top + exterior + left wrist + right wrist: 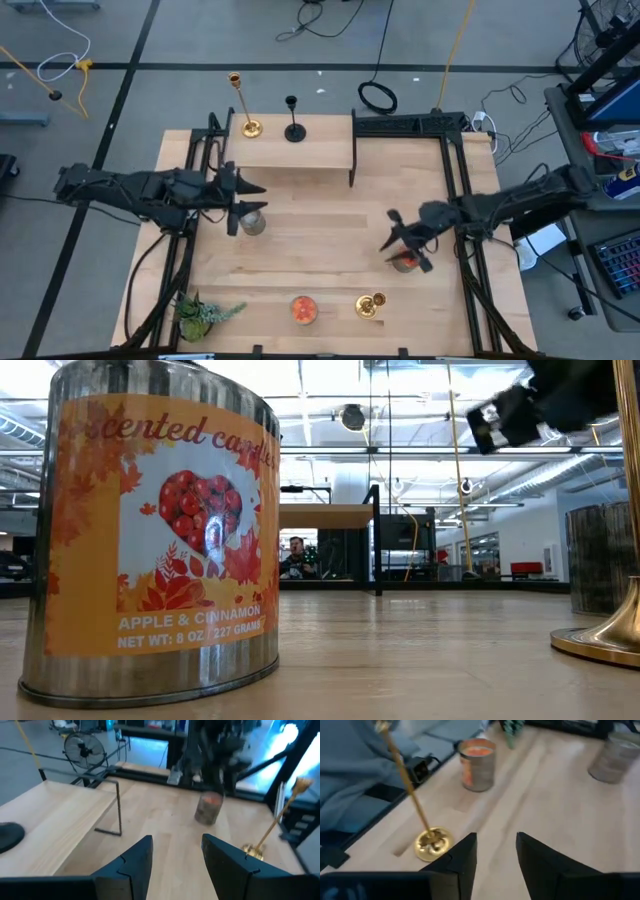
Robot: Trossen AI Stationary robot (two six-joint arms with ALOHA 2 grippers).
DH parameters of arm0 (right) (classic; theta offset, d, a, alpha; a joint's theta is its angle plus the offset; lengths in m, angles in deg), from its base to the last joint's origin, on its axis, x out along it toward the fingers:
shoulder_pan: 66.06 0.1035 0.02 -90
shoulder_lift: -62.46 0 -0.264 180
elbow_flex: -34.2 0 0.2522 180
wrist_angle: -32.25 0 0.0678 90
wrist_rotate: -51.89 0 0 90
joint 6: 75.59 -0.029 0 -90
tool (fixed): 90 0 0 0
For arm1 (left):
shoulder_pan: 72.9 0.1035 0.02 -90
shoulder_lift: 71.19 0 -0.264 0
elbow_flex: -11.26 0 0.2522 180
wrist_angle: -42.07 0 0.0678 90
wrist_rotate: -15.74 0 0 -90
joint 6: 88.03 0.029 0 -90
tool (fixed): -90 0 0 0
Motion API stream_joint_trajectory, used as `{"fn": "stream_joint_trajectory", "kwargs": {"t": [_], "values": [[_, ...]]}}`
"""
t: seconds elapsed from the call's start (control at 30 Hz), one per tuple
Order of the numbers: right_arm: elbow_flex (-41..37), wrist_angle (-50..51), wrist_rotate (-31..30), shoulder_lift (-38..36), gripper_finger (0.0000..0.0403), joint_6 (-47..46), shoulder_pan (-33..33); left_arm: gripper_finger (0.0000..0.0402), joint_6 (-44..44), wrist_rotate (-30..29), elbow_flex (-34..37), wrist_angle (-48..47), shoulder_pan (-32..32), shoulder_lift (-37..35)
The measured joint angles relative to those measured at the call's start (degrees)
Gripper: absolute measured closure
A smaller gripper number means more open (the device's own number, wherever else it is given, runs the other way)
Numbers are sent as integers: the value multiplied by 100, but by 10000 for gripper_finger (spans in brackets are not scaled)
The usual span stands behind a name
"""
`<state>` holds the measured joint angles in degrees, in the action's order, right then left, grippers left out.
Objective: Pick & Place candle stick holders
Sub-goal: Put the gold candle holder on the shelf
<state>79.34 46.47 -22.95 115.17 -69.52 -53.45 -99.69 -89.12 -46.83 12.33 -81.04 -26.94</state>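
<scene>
Two candle stick holders already stand on the raised shelf — one gold, one black. The last gold one waits at the table's front edge. The right gripper hovers near it, fingers apart and empty. The left gripper waits, also apart.

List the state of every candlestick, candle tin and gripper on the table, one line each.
Tall gold candlestick on the raised shelf: upright.
Short black candlestick on the raised shelf: upright, beside the gold one.
Tall gold candlestick at the near edge: upright, not held.
Orange-labelled scented candle tin: upright, lidless.
Metal tin by the left gripper: upright.
Metal tin under the right gripper: upright.
Left gripper: open, empty.
Right gripper: open, empty.
</scene>
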Motion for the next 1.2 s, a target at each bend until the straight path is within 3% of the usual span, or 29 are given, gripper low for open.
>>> {"fn": "stream_joint_trajectory", "kwargs": {"t": [0.2,0.37,0.73,0.83,1.0,1.2], "values": [[-1310,-2603,-36,77,247,-154,672,224,-68,-32,0,446,-245,0],[-1551,-3989,-256,609,237,-316,897,224,-64,-32,0,554,-357,0],[-593,-4270,-295,2425,229,-583,1309,224,-55,-33,0,567,-466,0],[-314,-4272,30,2793,229,-578,1411,224,-56,-35,0,558,-509,0],[53,-4272,738,3230,229,-386,1533,224,-30,-32,0,543,-631,0],[253,-4255,552,3463,239,-78,1513,224,-9,-37,0,532,-744,0]]}}
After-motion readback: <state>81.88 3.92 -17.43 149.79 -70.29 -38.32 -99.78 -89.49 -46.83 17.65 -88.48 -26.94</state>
